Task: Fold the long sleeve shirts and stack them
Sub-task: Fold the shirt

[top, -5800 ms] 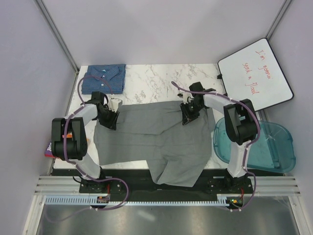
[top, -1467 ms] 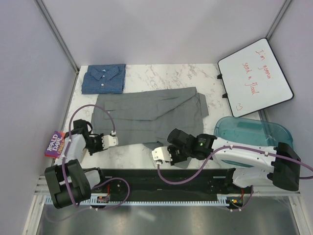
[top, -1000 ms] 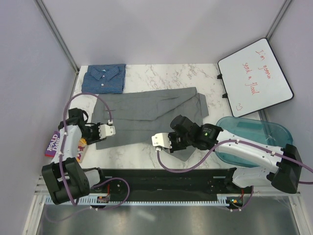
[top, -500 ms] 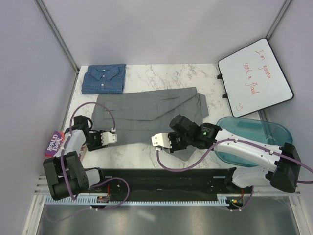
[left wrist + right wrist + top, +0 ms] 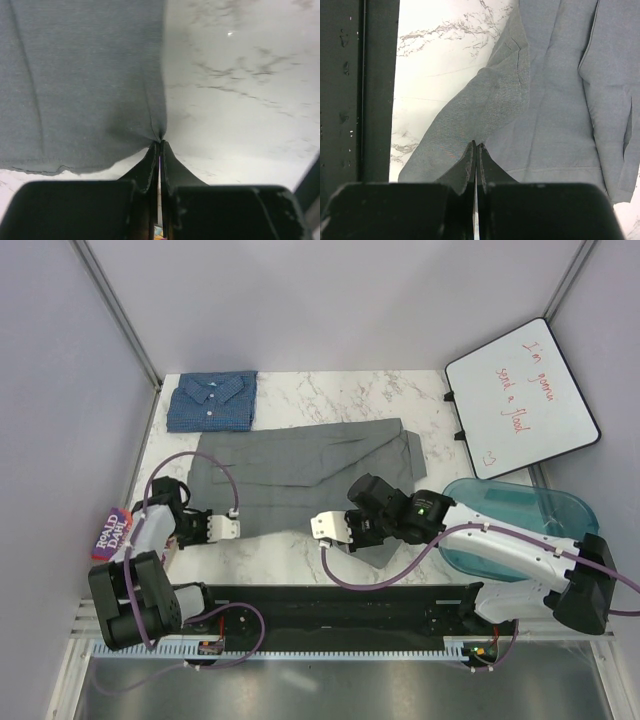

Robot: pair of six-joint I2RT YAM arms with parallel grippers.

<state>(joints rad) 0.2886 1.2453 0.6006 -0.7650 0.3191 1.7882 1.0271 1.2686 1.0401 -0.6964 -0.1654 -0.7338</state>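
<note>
The grey shirt [image 5: 300,465] lies spread flat across the middle of the marble table [image 5: 340,395]. The blue checked shirt [image 5: 212,400] sits folded at the far left corner. My left gripper [image 5: 205,528] is shut on the grey shirt's near left corner; in the left wrist view the fingertips [image 5: 160,143] pinch a puckered point of grey cloth [image 5: 80,90]. My right gripper [image 5: 347,532] is shut on a flap at the shirt's near right edge; in the right wrist view the tips [image 5: 476,145] grip the grey cloth [image 5: 555,100] where the flap folds over.
A whiteboard [image 5: 525,395] leans at the far right. A teal plastic bin [image 5: 530,530] stands at the right edge under the right arm. A colourful paperback [image 5: 112,533] lies off the left edge. A black rail [image 5: 330,600] runs along the front.
Since the oldest frame the grey shirt has come off the front edge and lies farther back, with both grippers now at its near edge. In the last half second my left gripper has shut on the cloth; little else changed.
</note>
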